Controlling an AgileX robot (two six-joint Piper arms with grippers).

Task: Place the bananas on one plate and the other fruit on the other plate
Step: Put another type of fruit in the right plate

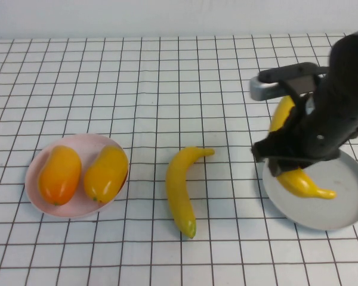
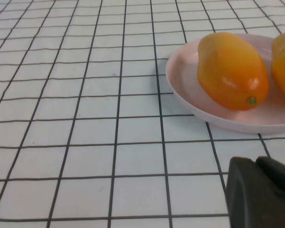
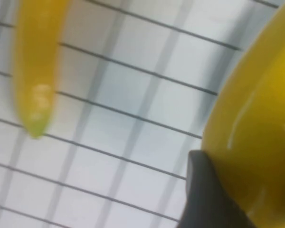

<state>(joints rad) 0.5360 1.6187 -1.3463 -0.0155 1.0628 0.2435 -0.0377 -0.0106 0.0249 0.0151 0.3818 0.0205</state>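
One banana (image 1: 182,189) lies on the cloth in the middle of the table, also seen as the blurred banana (image 3: 35,61) in the right wrist view. My right gripper (image 1: 289,167) is shut on the second banana (image 1: 301,182) over the far-left part of the grey plate (image 1: 340,202); one of its fingers (image 3: 204,199) presses against that banana (image 3: 256,133). Two orange-yellow fruits (image 1: 59,174) (image 1: 106,173) lie side by side in the pink plate (image 1: 77,205). My left gripper (image 2: 261,190) is shut and empty, low over the cloth near the pink plate (image 2: 190,99) with the fruit (image 2: 232,71).
A white cloth with a black grid (image 1: 167,89) covers the whole table. The right arm's dark body (image 1: 340,101) hides the middle of the held banana and the far part of the grey plate.
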